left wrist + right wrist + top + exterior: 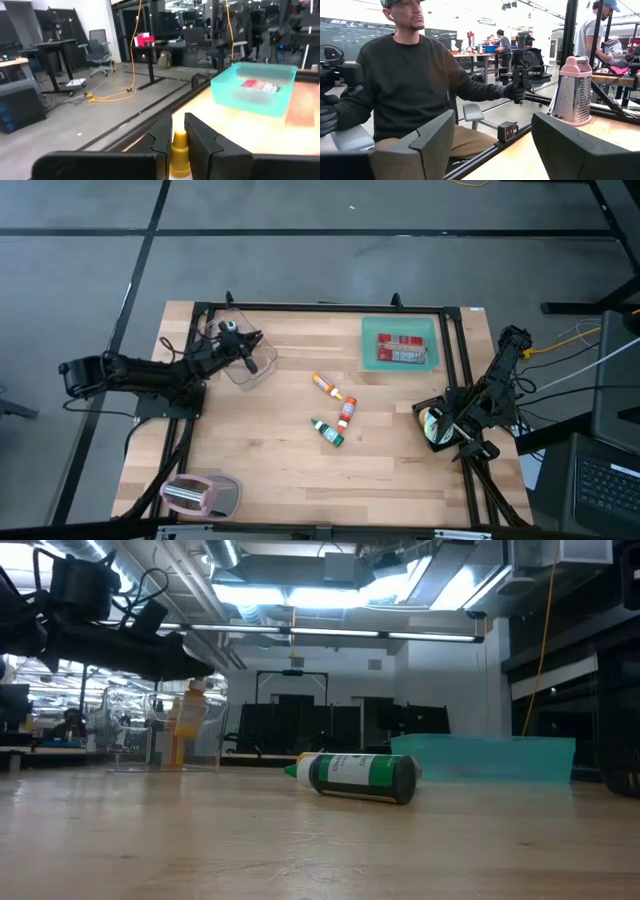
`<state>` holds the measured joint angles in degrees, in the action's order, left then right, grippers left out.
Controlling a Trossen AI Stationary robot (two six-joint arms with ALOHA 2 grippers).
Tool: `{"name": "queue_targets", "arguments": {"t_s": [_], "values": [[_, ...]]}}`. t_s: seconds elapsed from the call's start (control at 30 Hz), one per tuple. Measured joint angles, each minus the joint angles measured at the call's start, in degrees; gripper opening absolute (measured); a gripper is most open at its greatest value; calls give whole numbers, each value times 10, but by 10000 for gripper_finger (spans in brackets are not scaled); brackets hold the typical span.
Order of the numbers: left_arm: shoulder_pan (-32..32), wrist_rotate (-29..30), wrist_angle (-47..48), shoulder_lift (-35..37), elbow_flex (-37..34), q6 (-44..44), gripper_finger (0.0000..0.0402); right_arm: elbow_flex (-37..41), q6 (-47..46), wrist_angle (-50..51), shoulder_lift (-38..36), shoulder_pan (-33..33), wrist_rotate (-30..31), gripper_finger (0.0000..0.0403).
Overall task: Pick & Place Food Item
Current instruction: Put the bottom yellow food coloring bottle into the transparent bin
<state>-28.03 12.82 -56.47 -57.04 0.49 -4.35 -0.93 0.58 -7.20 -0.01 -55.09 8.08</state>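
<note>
We see the left fingers (176,142) clamped on a yellow bottle (179,155) over the clear container (243,363). Three more bottles (337,411) lie on the tabletop (300,460) between both arms. The right fingers (490,145) stand wide apart, empty, near the small black tray.

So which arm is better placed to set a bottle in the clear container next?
Probably the left. The left gripper is shut on a yellow-capped bottle and sits at the clear container. The right gripper is open, holds nothing, and is parked at the table's far right edge.
</note>
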Motion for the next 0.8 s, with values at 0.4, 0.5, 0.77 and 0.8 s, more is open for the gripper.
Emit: {"name": "queue_targets", "arguments": {"t_s": [0.4,0.5,0.77,0.8], "values": [[-23,-12,-25,-79,0,17,29,0,0,0,0,0,0,258],[-35,-39,-63,-98,0,18,29,0,0,0,0,0,0,258],[-57,-69,-120,-152,0,31,29,0,0,0,0,0,-2,258],[-59,-70,-120,-160,0,32,29,0,0,0,0,0,-2,258]]}}
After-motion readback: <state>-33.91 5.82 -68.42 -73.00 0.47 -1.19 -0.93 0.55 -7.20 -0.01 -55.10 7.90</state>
